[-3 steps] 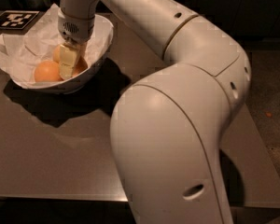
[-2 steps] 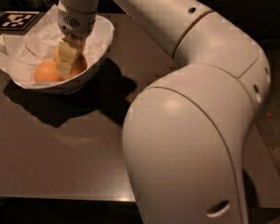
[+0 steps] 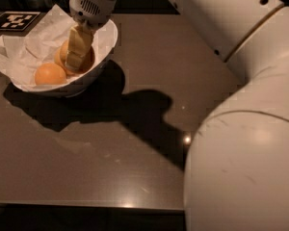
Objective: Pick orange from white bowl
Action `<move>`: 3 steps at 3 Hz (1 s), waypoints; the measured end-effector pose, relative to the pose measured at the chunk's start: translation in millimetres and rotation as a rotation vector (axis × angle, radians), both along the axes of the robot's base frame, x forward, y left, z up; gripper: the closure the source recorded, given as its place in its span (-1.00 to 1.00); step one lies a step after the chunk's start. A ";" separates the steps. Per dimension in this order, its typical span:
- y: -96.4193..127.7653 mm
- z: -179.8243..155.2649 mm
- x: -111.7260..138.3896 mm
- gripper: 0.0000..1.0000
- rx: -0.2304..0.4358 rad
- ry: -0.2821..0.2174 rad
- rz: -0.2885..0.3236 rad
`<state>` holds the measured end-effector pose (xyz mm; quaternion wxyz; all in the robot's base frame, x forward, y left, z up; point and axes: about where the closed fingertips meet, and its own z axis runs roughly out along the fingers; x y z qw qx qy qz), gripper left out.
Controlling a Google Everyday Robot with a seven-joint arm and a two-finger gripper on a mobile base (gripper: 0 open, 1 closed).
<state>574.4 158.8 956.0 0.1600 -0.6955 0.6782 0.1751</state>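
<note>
Gripper (image 3: 74, 61) hung down inside the wide, shallow, glossy white bowl (image 3: 110, 41), set against a smooth round yellow-orange fruit (image 3: 61, 57) near the bowl's middle; whether it was clamped on it could not be told. Against 0.7 s back: wrist sat a little higher, bulky white arm (image 3: 241, 129) had swung further right, bowl unmoved. Count: one bowl, lined with one sheet of crumpled white paper (image 3: 31, 47); two fruits certain, the second round yellow-orange fruit (image 3: 50, 74) lying left and nearer, clear of the gripper; one black-and-white square tag (image 3: 18, 20) on the dark brown table (image 3: 86, 162).
</note>
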 end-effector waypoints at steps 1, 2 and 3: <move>-27.4 20.9 -27.3 1.00 0.078 -0.037 0.043; -61.0 32.0 -51.6 1.00 0.139 -0.066 0.047; -90.0 33.4 -73.6 1.00 0.183 -0.082 0.030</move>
